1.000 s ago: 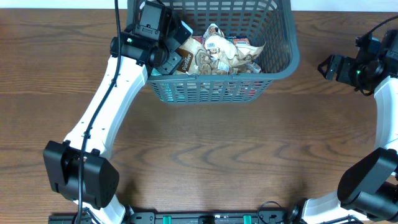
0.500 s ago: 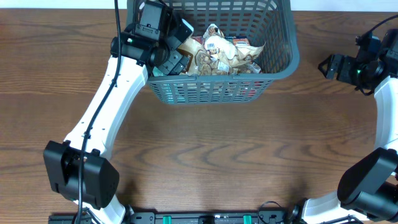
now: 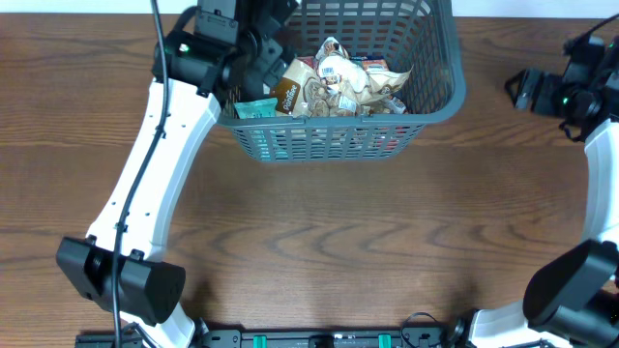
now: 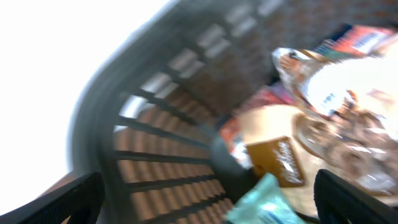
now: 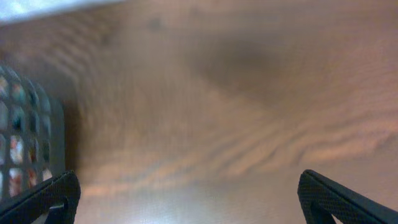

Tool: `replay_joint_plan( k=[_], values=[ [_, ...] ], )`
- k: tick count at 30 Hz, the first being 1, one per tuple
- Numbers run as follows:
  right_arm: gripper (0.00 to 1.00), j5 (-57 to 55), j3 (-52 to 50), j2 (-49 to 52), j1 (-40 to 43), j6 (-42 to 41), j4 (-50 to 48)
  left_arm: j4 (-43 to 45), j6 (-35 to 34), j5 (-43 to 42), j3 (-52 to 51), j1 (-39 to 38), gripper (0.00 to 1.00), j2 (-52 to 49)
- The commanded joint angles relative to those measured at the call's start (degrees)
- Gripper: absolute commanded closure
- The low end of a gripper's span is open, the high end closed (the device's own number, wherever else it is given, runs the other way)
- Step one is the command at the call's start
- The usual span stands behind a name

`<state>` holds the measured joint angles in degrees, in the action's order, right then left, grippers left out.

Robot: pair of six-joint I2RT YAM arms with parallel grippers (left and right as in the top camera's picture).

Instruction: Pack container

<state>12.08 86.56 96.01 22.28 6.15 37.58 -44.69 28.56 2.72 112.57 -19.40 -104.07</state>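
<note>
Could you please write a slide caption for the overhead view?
Left arm at the snack-filled basket; right arm aside over the table.

Snack packs heap the near part of the container, and the left arm leans over its left corner, blocking that side. Toward its right wall the way down is open, and the table in front lies bare.
</note>
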Motion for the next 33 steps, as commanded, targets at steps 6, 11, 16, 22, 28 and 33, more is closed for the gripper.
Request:
replay_joint_plan(
  k=[6,11,16,22,28,33],
  values=[
    [0.01,-4.0,9.6,-5.5,-3.3,5.4,-3.3,3.1,-13.8,15.8,2.5,4.9,0.01,5.3],
    [0.01,-6.8,13.1,-5.5,-3.6,6.0,-2.8,1.8,-20.8,15.8,2.4,11.9,0.01,8.2],
    [0.01,-10.5,13.3,-6.5,-3.6,6.8,-0.4,-1.1,-24.5,15.8,1.4,16.7,0.01,10.4],
    [0.01,-15.3,11.3,-9.5,-3.6,5.9,2.1,0.9,-26.8,15.8,-5.6,18.5,0.01,15.9],
    [0.01,-16.8,5.5,-14.4,-3.6,2.4,2.1,9.1,-27.0,15.8,-19.2,18.5,0.01,24.9],
    [0.01,-16.8,-2.5,-20.5,-3.6,1.6,1.2,15.1,-26.9,15.7,-33.1,18.5,0.01,34.1]
  ],
)
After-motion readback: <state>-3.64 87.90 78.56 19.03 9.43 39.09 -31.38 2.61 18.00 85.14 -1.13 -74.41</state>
